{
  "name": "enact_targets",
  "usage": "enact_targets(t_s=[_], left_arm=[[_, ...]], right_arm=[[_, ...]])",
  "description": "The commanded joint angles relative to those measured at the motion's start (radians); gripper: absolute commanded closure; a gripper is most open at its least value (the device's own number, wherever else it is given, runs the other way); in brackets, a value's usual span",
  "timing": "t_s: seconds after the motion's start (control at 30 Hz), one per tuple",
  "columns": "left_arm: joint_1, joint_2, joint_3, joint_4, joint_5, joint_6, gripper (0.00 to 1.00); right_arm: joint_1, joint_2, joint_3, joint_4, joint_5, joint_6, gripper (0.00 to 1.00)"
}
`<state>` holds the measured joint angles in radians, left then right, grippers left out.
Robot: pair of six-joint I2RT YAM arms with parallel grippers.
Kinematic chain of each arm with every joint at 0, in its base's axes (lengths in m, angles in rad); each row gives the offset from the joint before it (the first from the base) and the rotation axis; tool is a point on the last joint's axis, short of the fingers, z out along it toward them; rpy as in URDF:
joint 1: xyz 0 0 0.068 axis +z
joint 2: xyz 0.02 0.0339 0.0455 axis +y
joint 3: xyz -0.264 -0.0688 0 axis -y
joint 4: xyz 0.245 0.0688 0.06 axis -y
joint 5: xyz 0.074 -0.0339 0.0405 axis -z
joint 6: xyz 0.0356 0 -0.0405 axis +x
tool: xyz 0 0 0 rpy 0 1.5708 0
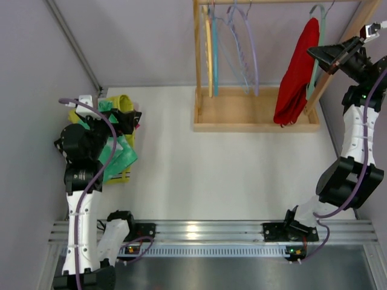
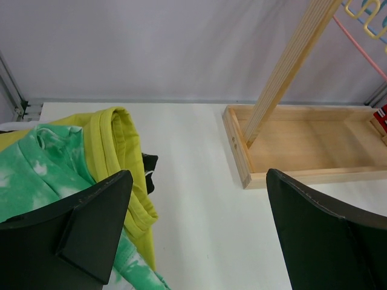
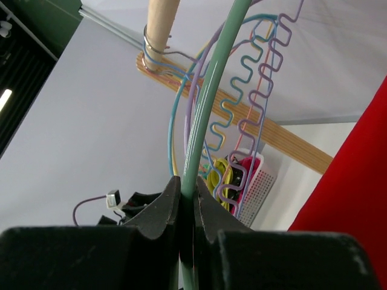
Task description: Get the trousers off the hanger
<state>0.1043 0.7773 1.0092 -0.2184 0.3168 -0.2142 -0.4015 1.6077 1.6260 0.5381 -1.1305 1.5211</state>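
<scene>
The red trousers (image 1: pixel 296 75) hang on a pale green hanger (image 1: pixel 318 15) at the right end of the wooden rack (image 1: pixel 254 115). My right gripper (image 1: pixel 323 56) is shut on that green hanger (image 3: pixel 208 103), beside the red cloth (image 3: pixel 354 199). The mustard-yellow trousers (image 2: pixel 118 151) and the green mottled trousers (image 2: pixel 36 172) lie in a pile at the left (image 1: pixel 118 154). My left gripper (image 1: pixel 121 124) is open and empty above that pile, its fingers (image 2: pixel 91 226) beside the cloth.
Several empty coloured hangers (image 1: pixel 233 42) hang at the left of the rack. A white perforated basket (image 3: pixel 257 181) with small items stands at the far left. Grey walls close the table (image 1: pixel 217 175) on three sides.
</scene>
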Motion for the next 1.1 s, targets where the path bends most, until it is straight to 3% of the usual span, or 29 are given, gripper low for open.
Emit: enact_targets(t_s=[0.0, 0.33, 0.5, 0.8, 0.9, 0.97, 1.07], left_arm=[[-0.005, -0.053, -0.053, 0.106, 0.007, 0.052, 0.01], [-0.026, -0.087, -0.13, 0.171, 0.156, 0.139, 0.01], [-0.112, -0.078, -0.162, 0.174, 0.11, 0.277, 0.01], [-0.497, 0.02, -0.199, 0.172, -0.028, 0.386, 0.02], [-0.78, 0.075, -0.198, 0.194, -0.18, 0.421, 0.03], [-0.84, 0.129, -0.17, 0.24, -0.29, 0.336, 0.05], [-0.937, 0.241, -0.066, 0.244, -0.453, 0.267, 0.07]], right_arm=[[0.012, -0.172, -0.038, 0.258, 0.02, 0.004, 1.0], [0.012, -0.316, -0.182, 0.293, -0.006, 0.047, 1.0], [0.012, -0.445, -0.348, 0.254, -0.006, 0.037, 1.0], [0.012, -0.673, -0.521, -0.082, 0.06, -0.171, 1.0], [0.01, -0.726, -0.531, -0.191, 0.097, -0.22, 1.0], [0.012, -0.746, -0.509, -0.277, 0.129, -0.257, 1.0], [0.012, -0.752, -0.503, -0.265, 0.152, -0.219, 1.0]])
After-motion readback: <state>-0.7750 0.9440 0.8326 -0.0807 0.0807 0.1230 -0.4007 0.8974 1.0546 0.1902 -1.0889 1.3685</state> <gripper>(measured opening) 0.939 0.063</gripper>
